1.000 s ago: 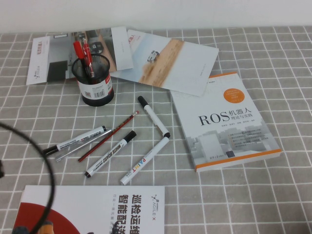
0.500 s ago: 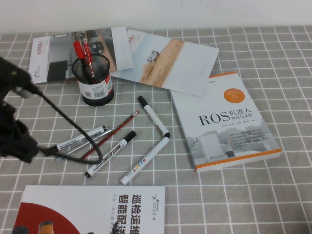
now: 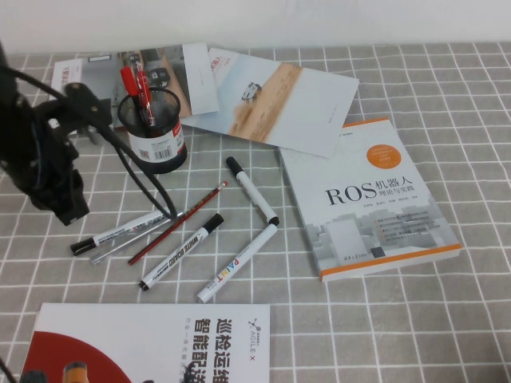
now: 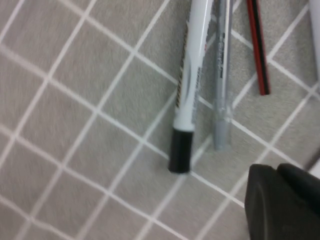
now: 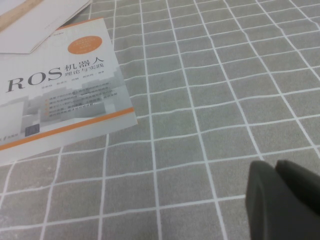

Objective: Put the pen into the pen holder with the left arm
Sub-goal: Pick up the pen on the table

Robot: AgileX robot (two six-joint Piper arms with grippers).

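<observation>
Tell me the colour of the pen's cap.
Black, clearest in the left wrist view: the pen has a black cap.

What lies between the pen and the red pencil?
A grey pen, in the high view. Left hand hovers by the pen; right hand near the ROS book.

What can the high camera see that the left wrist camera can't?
Only the high view: the pen holder, the ROS book, the leaflets and the left arm.

Only the left wrist view: the pen's print close up.

Both: the pen, the grey pen beside it, the red pencil, and the left end effector above the cloth by the pen's cap.

The right end effector shows only in the right wrist view, over bare cloth near the book.
</observation>
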